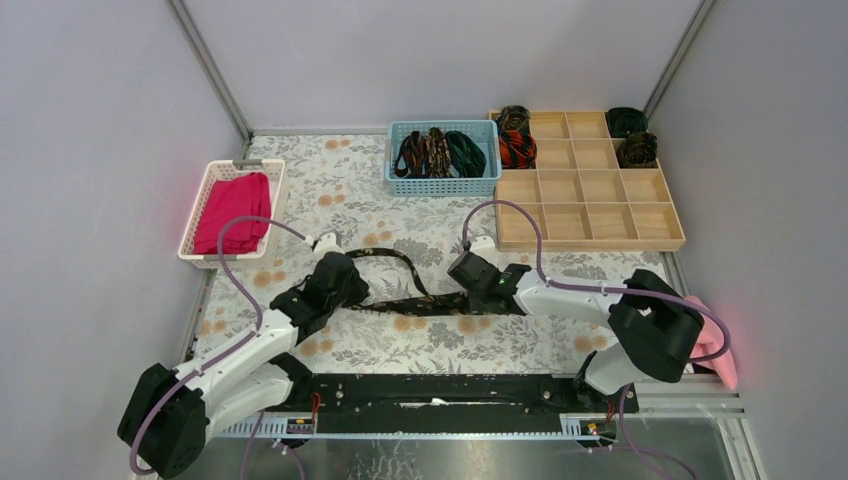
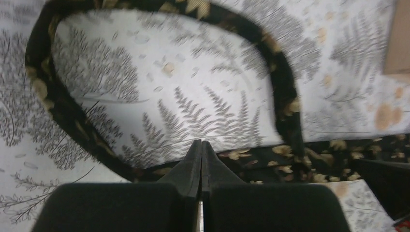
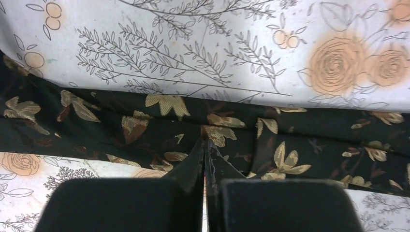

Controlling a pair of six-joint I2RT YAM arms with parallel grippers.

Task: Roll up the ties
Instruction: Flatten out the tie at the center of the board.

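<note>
My left gripper (image 2: pixel 200 145) is fully closed, fingers pressed flat together, the tips sitting at the far edge of the black-and-gold tie (image 2: pixel 285 111), which passes under them; I cannot tell whether any fabric is nipped. My right gripper (image 3: pixel 207 142) is also closed, its tips pinched down on the broad part of the same tie, where the cloth creases around them. The tie lies on the floral tablecloth (image 1: pixel 350 190) between the two arms: a flat stretch runs from one gripper to the other, and the narrow end loops away and curves back to it. Further out, the blue basket (image 1: pixel 395 180) holds loose ties (image 1: pixel 438 152), and beside it the wooden tray (image 1: pixel 590 215) has coiled ties (image 1: pixel 517 148) in its back compartments.
</note>
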